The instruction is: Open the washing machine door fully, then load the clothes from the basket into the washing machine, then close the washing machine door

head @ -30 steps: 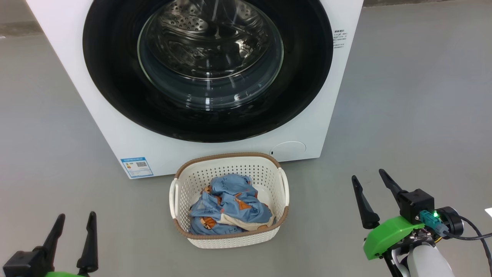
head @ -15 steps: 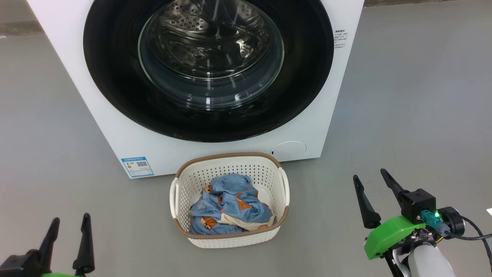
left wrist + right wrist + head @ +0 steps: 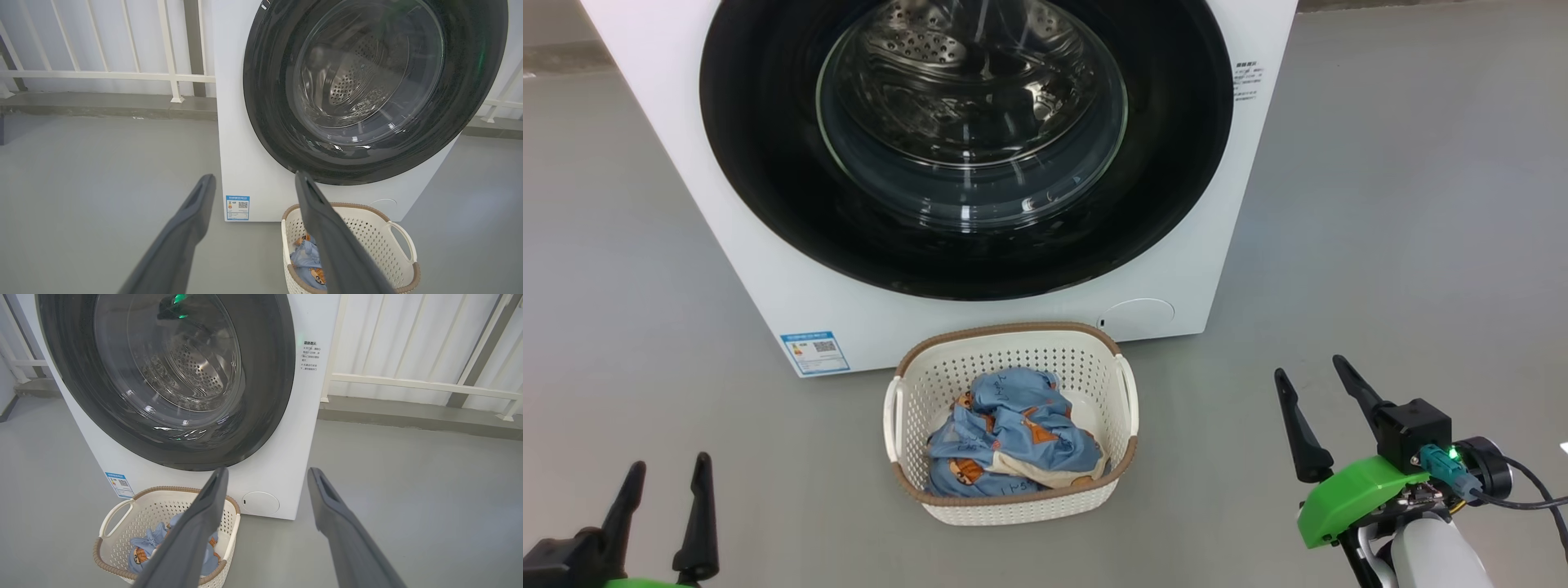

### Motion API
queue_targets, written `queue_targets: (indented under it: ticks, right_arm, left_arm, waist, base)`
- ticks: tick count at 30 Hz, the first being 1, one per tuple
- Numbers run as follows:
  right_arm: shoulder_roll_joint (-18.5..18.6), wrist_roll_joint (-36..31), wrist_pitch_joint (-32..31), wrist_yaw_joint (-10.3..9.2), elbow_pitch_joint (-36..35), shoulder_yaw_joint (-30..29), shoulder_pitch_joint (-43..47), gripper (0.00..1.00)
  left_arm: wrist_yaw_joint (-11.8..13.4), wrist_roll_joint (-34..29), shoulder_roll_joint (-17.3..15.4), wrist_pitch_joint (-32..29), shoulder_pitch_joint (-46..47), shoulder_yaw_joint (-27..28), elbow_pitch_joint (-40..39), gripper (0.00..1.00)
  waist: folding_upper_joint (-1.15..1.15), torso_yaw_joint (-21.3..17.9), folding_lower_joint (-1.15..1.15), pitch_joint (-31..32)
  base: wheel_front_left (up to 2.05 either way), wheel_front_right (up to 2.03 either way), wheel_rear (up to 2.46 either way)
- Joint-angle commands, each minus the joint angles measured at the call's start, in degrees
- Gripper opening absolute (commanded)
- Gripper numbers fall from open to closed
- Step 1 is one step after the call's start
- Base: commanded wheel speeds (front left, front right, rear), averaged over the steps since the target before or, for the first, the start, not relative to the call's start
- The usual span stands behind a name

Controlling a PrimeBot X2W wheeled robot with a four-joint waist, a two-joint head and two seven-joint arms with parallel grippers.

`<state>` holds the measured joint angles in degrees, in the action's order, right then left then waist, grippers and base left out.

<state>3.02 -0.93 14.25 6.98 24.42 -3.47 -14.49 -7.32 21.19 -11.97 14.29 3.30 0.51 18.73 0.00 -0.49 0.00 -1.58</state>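
The white washing machine [image 3: 768, 278] stands ahead with its round black door [image 3: 760, 188] flat against the front, steel drum visible through the glass. On the floor in front sits the cream basket [image 3: 1013, 502] holding crumpled light-blue clothes [image 3: 1013, 433]. My left gripper [image 3: 668, 464] is low at the left of the basket, open and empty. To the basket's right, my right gripper [image 3: 1307, 365] is also open and holds nothing. Both wrist views show the door [image 3: 269, 102] [image 3: 265, 375], the basket [image 3: 367, 232] [image 3: 135, 535] and my empty grippers [image 3: 253, 176] [image 3: 267, 469].
Grey floor [image 3: 1405, 204] lies open on both sides of the machine. A white railing [image 3: 102, 75] on a low kerb runs behind the machine. A blue label [image 3: 809, 352] and a round service cap [image 3: 1137, 316] sit on the machine's lower front.
My left gripper has shifted slightly left in the head view. The right gripper and the rest of the picture have barely shifted.
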Motion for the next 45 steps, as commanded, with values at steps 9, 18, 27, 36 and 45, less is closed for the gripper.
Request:
queue_targets:
  ticks: [9,18,27,36,45]
  right_arm:
    - [-0.1,0.0,0.7,0.51,-1.9,1.1,-1.6,1.0]
    - [-0.1,-0.1,0.7,0.51,-2.2,1.0,-1.3,1.0]
    - [-0.1,0.0,0.7,0.51,-2.6,0.7,-1.4,1.0]
    - [-0.1,0.3,0.7,0.51,-3.3,0.8,-1.6,1.0]
    - [-0.1,1.3,0.7,0.51,-3.5,0.9,-1.5,1.0]
  left_arm:
    - [-0.2,-0.9,-2.0,0.7,3.2,2.2,-0.4,1.0]
    - [-0.2,-1.0,-1.9,0.7,3.3,2.1,-0.5,1.0]
    - [-0.2,-2.5,-1.0,0.7,3.3,3.8,-2.6,1.0]
    - [-0.2,-2.0,-1.4,0.7,2.5,2.5,-4.7,1.0]
    - [-0.2,-1.9,-1.6,0.7,1.9,2.0,-5.1,1.0]
  waist:
    - [0.0,0.1,0.0,-0.2]
    - [0.0,0.1,0.0,-0.5]
    - [0.0,0.3,0.0,-0.9]
    - [0.0,0.4,0.0,-1.3]
    - [0.0,0.4,0.0,-1.1]
  base:
    - [0.46,0.46,-0.93]
    - [1.1,1.1,-2.21]
    - [1.0,1.0,-2.0]
    - [0.3,0.3,-0.61]
    - [0.0,0.0,0.0]
